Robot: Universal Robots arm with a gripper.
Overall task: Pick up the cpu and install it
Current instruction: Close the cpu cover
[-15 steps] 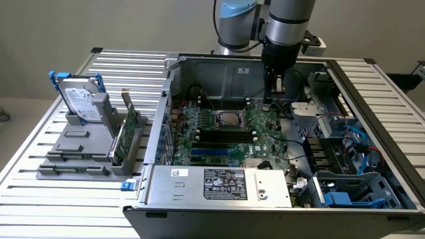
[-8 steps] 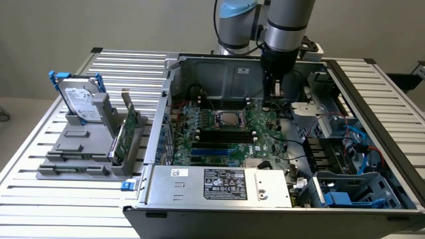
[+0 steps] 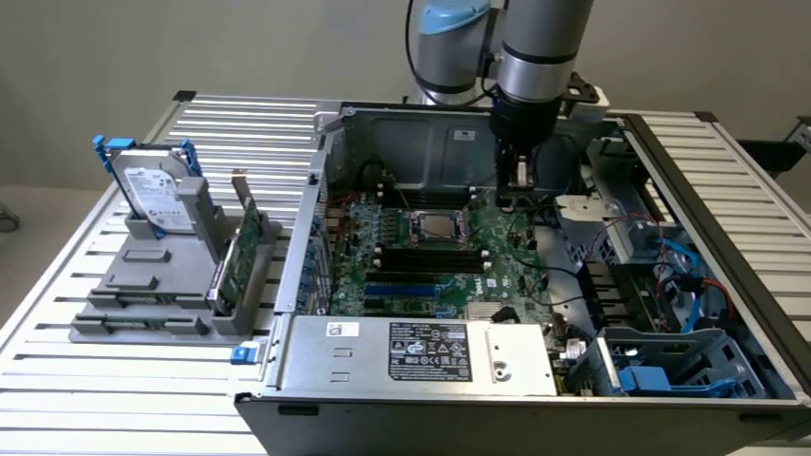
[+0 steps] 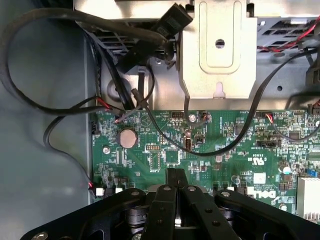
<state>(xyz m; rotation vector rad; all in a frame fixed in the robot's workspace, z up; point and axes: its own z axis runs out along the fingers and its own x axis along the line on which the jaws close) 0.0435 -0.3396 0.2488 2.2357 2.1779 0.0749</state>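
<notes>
While my gripper hangs pinched shut by the case wall, cables crowd me | cpu lies flat, square, silver-side up

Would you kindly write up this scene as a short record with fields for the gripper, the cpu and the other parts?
gripper: shut, holding nothing that shows, inside the computer case above the motherboard
cpu: flat in the socket mid-board, apart from the gripper
computer case: open, on the slatted table
hard drive: upright in the grey holder outside the case, at the exterior view's left
green circuit card: on edge in the same holder
</notes>
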